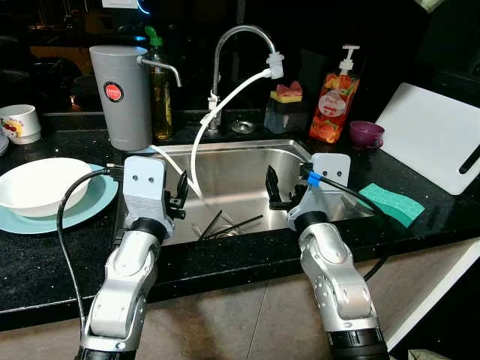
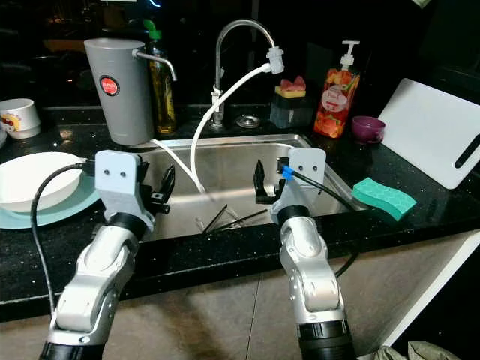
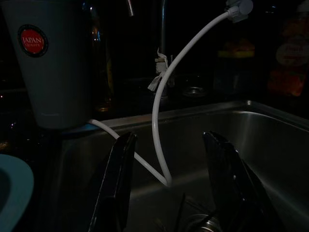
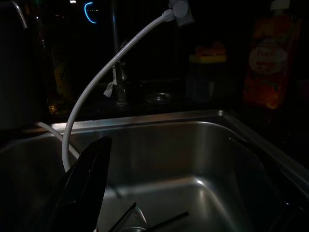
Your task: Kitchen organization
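Note:
A steel sink (image 1: 232, 169) is set in a black counter, with a few dark chopsticks (image 1: 229, 225) lying at its bottom near the drain. My left gripper (image 1: 180, 196) hovers open over the sink's left side, nothing between its fingers (image 3: 118, 183). My right gripper (image 1: 276, 187) hangs open over the sink's right side, also empty. A white bowl (image 1: 41, 184) rests on a teal plate (image 1: 94, 202) on the counter left of the sink.
A grey jug (image 1: 120, 97), an oil bottle (image 1: 160, 90) and a faucet (image 1: 225, 52) with a white hose (image 1: 217, 112) stand behind the sink. A soap bottle (image 1: 335, 101), purple cup (image 1: 366, 133), green sponge (image 1: 391, 202) and white cutting board (image 1: 435, 135) are at right. A mug (image 1: 20, 122) sits far left.

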